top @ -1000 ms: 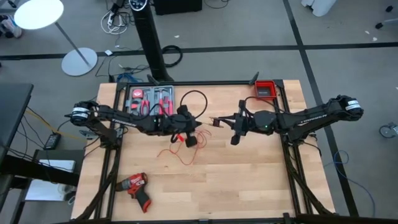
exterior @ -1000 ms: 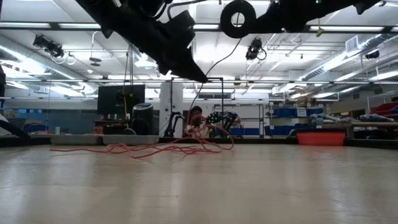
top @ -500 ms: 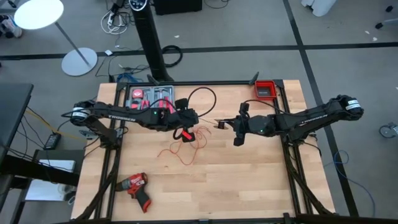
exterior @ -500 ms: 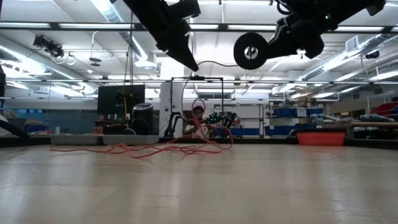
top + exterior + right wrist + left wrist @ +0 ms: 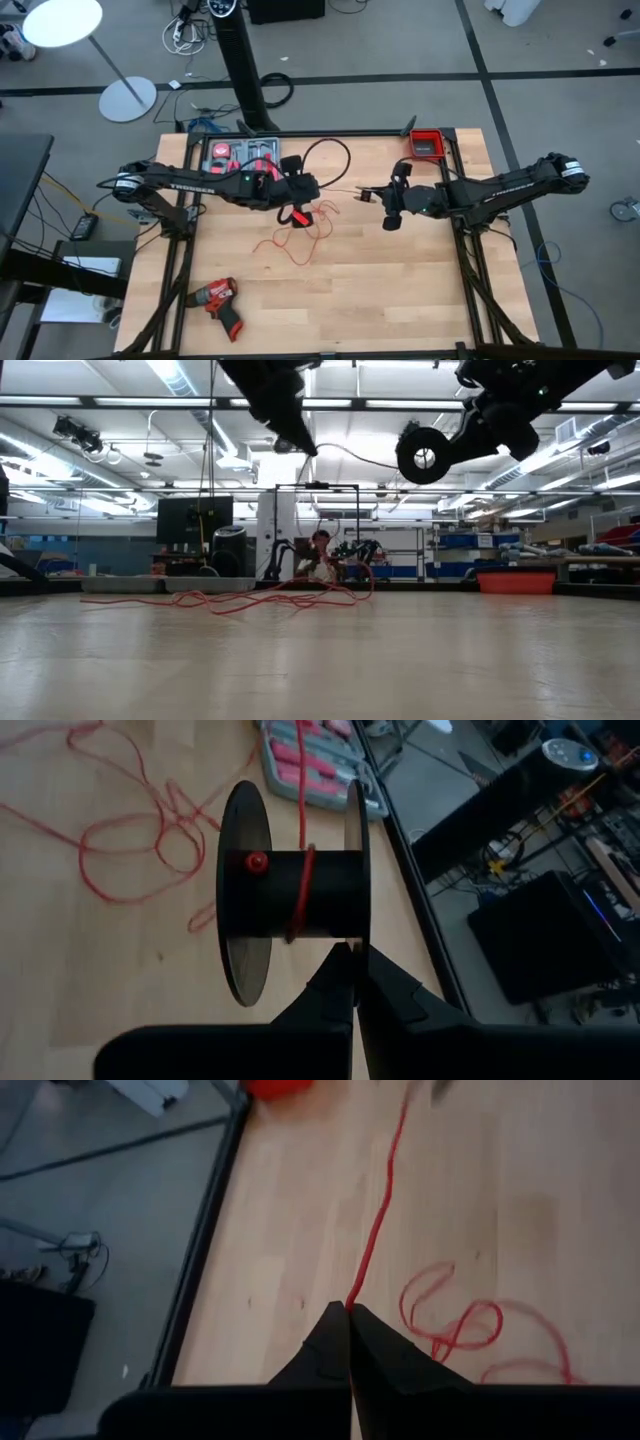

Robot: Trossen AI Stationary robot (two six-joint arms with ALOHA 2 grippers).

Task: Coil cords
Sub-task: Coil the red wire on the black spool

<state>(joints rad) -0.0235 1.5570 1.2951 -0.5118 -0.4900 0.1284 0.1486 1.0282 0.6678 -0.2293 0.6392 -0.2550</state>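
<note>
From above, both arms meet over the middle of the worktop (image 5: pixel 400 300). The left end effector (image 5: pixel 318 190) sits just above a loose tangle of red wire (image 5: pixel 295 245), and the right end effector (image 5: pixel 372 195) faces it from close by. The black cable (image 5: pixel 325 150) arcs in a loop behind the left end effector, just beside the tool tray (image 5: pixel 240 155); nothing shows it being wound. The drill (image 5: pixel 218 298) lies well apart near the front edge.

At worktop height, most of the red wire (image 5: pixel 250 598) lies sprawled in slack loops on the surface, while a dark spool (image 5: pixel 425 458) hangs in the air

In the left wrist view, the left end effector (image 5: pixel 347 1312) has its fingers pressed together, clamped on the red wire (image 5: pixel 375 1230), which runs taut away from it.

In the right wrist view, the right end effector (image 5: pixel 352 955) is clamped on the rim of the spool (image 5: pixel 295 910), whose core carries about one turn of red wire (image 5: pixel 300 890).

Judging by this, winding has barely begun: nearly all the red wire is left to wind, and the black cable looks untouched
</note>
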